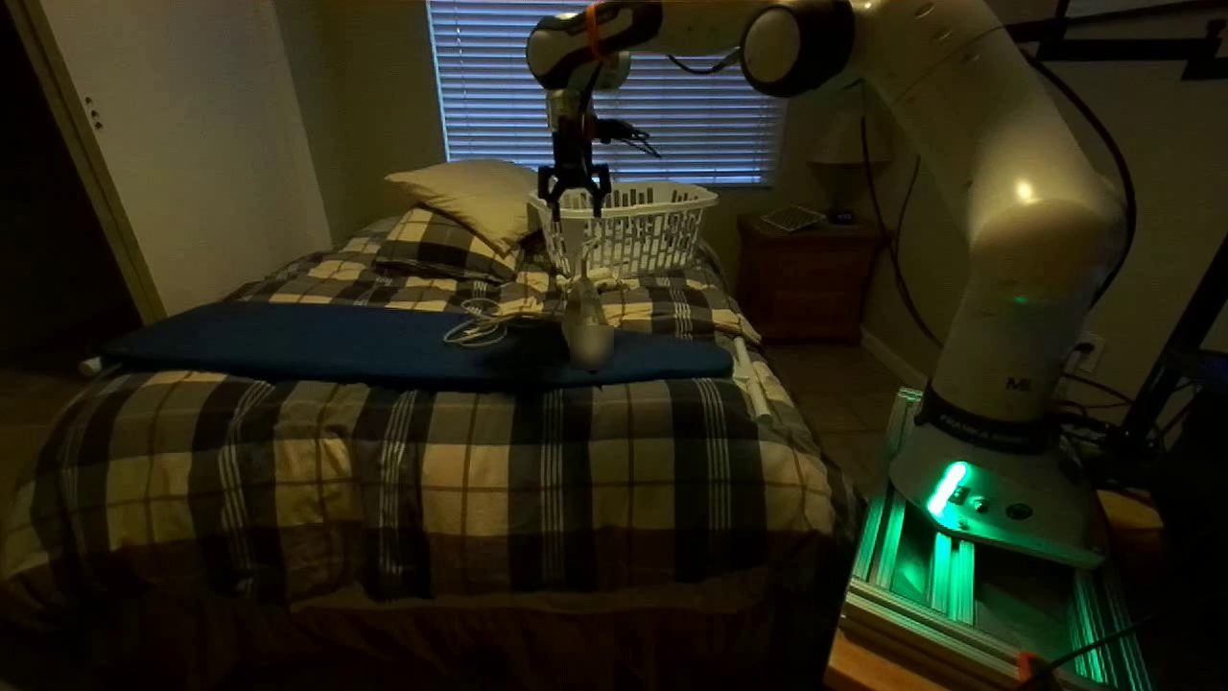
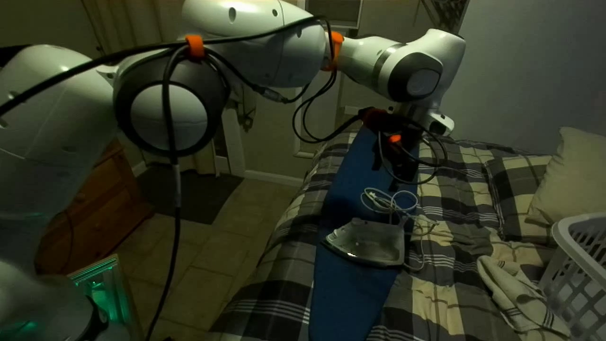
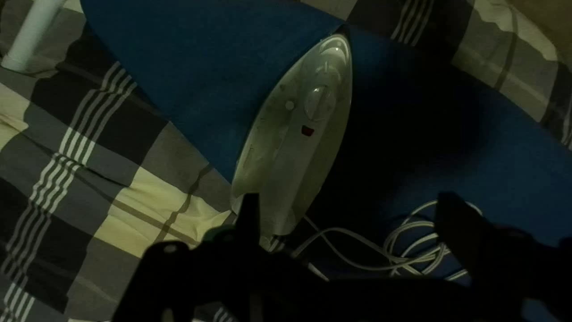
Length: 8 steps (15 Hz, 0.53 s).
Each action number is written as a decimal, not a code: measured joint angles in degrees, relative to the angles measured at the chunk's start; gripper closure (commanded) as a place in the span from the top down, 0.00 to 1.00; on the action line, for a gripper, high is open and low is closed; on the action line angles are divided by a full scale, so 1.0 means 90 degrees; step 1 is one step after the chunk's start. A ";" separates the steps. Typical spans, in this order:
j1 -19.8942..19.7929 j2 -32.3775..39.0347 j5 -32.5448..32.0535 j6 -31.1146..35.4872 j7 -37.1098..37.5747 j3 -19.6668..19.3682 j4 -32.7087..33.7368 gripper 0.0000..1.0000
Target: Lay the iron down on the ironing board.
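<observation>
Holding nothing with fingers [image 3: 248,223] spread wide; finding the iron [image 2: 371,244] lying flat on the ironing board [image 2: 350,293]; probably needing only a slow, straight rise, avoiding snagging the pale cord [image 3: 420,258].

The pincer [image 1: 577,211] is black; the arm [image 2: 289,59] above it is white with dark rings [image 2: 122,116] and orange straps [image 2: 194,46]. Below the pincer, the iron [image 3: 290,143] is pale grey, with a small red mark [image 3: 307,130], and its cord [image 3: 431,257] is white. The ironing board [image 1: 259,336] below the pincer is plain blue. Farther below it, the bedspread [image 1: 518,461] is a plaid of black, grey and cream crossed by thin white stripes. Behind the pincer in an exterior view, the basket [image 1: 628,245] is lattice-patterned and white, the pillow [image 1: 470,197] plain cream, the nightstand [image 1: 806,288] brown.
</observation>
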 measured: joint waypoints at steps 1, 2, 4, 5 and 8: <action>0.0042 -0.0012 -0.0059 -0.0046 -0.0008 0.0000 0.0035 1.00; 0.0081 -0.0022 -0.0126 -0.0069 -0.0010 -0.0002 0.0066 1.00; 0.0139 -0.0022 -0.0239 -0.0076 -0.0016 -0.0007 0.0124 1.00; 0.0159 -0.0022 -0.0272 -0.0076 -0.0021 -0.0011 0.0138 1.00; 0.0173 -0.0022 -0.0290 -0.0076 -0.0035 -0.0021 0.0145 1.00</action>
